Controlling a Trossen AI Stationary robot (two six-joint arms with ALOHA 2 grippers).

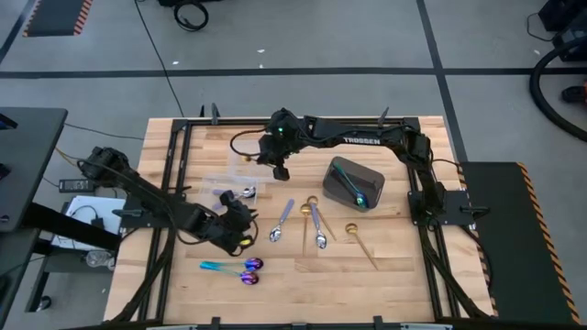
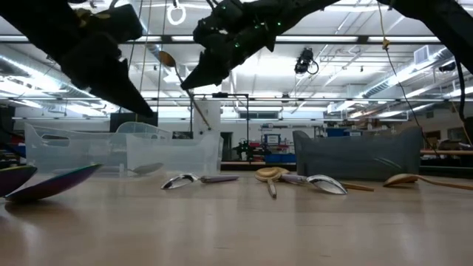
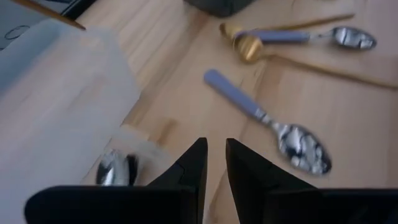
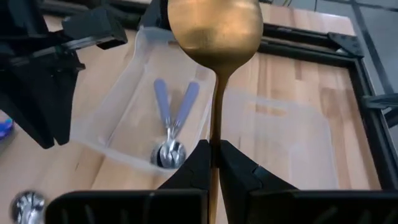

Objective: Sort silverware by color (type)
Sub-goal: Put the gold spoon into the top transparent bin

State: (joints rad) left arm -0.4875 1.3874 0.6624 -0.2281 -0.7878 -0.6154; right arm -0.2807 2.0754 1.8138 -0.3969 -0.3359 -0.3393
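My right gripper [image 4: 214, 149] hangs above the clear containers [image 4: 143, 106], shut on a gold spoon [image 4: 214, 31]. Two silver spoons with lilac handles [image 4: 171, 124] lie inside the nearer container. My left gripper [image 3: 214, 149] hovers low beside that container [image 1: 225, 188], its fingers a narrow gap apart with nothing between them. On the bare wood lie silver spoons [image 1: 282, 220] [image 1: 317, 226], gold spoons [image 1: 359, 240] [image 1: 309, 203] and iridescent blue-purple spoons [image 1: 234, 269]. My right gripper pinches the gold spoon's slim handle [image 4: 215, 134] between its two fingers, partway along it. The fingers slant down from above, and the bowl sticks out ahead of them. The spoon is lifted clear of the table and tilted, its handle end [image 2: 204, 122] pointing down.
A dark grey bin [image 1: 353, 181] stands right of centre with a teal-handled piece in it. A second clear container [image 4: 280, 134] sits next to the first. Black frame rails [image 1: 174, 165] edge the wooden table top. Bare wood lies along the near edge [image 1: 367, 293].
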